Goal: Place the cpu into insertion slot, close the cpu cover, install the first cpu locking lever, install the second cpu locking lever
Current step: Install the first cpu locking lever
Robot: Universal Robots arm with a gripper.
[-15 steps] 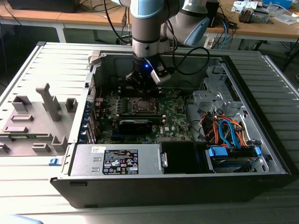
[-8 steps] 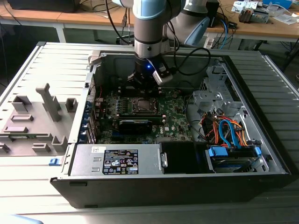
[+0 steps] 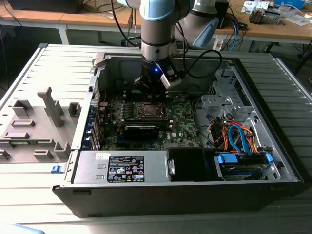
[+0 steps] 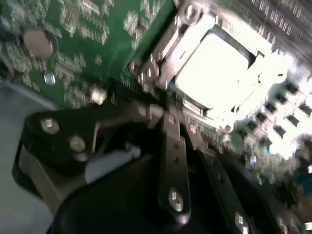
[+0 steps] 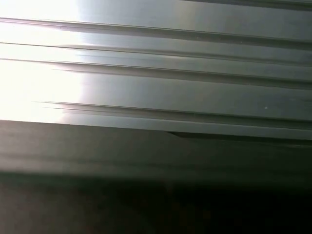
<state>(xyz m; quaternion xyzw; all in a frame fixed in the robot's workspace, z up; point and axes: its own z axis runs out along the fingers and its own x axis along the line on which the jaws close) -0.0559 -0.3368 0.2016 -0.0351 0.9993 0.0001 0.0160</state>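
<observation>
A grey ribbed table [image 3: 29, 73] fills the room's middle, with wooden desks far behind it; on it lies an open computer case [image 3: 273, 151], flat on its side.

At the exterior view's left, outside the case, sits a grey plastic holder [image 3: 36, 126] with posts and slots; next comes the case wall, and near the front a silver power box [image 3: 122, 168] with a label; in the middle lies the green board [image 3: 183, 124]; at the exterior view's right are blue and orange cables [image 3: 236, 136].

The insertion slot [image 3: 147, 111] sits in the middle of the green board, just under the arm; in the second wrist view the cpu [image 4: 212, 68] lies flat inside it, shining bright, and the cpu cover [image 4: 170, 53] looks folded down around it like a frame, though glare makes this hard to be sure of.

The gripper [image 3: 152, 87] hangs straight down on the far side of the slot, very close to it; so the slot lies just toward the near side from the gripper. In the second wrist view the gripper's dark fingers [image 4: 173, 146] reach to the slot's edge; they seem pressed together with nothing between them.
</observation>
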